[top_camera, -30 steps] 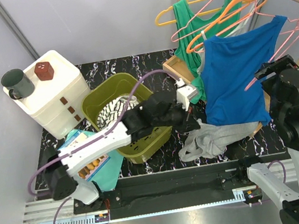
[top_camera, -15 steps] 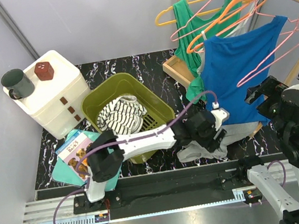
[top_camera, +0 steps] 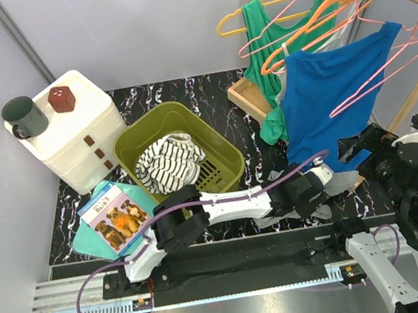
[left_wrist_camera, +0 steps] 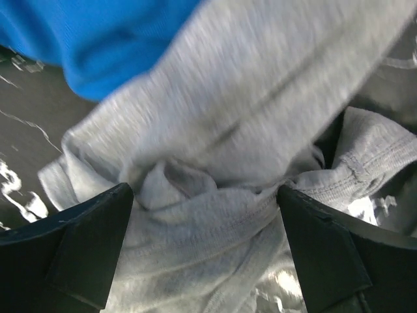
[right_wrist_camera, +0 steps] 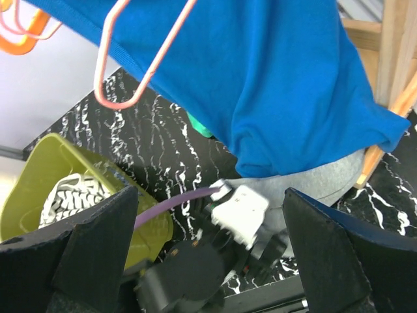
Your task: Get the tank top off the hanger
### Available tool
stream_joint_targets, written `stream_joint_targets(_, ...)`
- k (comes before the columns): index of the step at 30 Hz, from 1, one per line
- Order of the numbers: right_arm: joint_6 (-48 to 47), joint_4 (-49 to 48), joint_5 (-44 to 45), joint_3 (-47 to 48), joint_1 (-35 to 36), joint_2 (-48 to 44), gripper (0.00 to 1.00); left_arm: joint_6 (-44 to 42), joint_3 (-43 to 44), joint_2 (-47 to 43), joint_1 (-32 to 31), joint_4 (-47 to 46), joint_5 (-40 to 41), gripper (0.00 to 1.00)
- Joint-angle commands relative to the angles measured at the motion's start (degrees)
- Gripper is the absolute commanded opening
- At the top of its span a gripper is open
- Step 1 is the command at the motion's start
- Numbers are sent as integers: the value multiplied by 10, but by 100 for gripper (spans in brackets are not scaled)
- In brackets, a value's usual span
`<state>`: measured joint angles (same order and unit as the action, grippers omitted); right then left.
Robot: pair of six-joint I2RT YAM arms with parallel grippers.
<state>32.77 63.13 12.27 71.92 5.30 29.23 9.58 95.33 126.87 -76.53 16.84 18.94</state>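
- Two hands stand spread: the left hand (left_wrist_camera: pixel 203 195) straddles a grey garment (left_wrist_camera: pixel 215 254) on the desk (top_camera: pixel 210 92) just below the blue tank top (top_camera: pixel 329 104); the right hand (right_wrist_camera: pixel 210 195) is empty, beside its lower right hem.
- The blue tank top hangs on the pink hanger (top_camera: pixel 387 66).
- Recommended: pinch blue hem only, exclude grey cloth, draw downward.
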Motion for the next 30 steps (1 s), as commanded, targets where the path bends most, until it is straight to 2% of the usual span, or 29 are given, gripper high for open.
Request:
stream_joint_targets(1,-10,-2,-26,5,-1,-12,100,-22,52,51,7,-11,45,99)
stream_joint_targets(4,-13,5,-26,9,-1,-20,100,3,52,65,12,-3,-6,99)
stream_joint_targets(6,-14,8,-29,12,-1,-24,100,29,36,64,17,-6,-29,91)
stream_joint_targets(8,-13,9,-33,16,-1,-28,100,38,25,62,22,-8,-55,75)
stream_joint_targets(9,-12,10,-34,17,-1,-31,100,39,14,61,23,-9,-63,58)
stream_joint_targets(12,-10,10,-37,18,-2,-36,100,43,-1,52,24,-9,-88,33)
stream_joint_targets(14,-8,9,-37,15,-2,-37,100,47,-11,39,23,-9,-103,23)
stream_joint_targets(15,-8,10,-38,13,-1,-39,100,47,-22,30,23,-9,-108,12)
stream_joint_targets(17,-7,11,-42,8,-1,-41,100,50,-36,2,23,-8,-110,1)
stream_joint_targets(30,15,-1,-44,4,0,-59,100,53,-120,-256,23,4,-125,0)
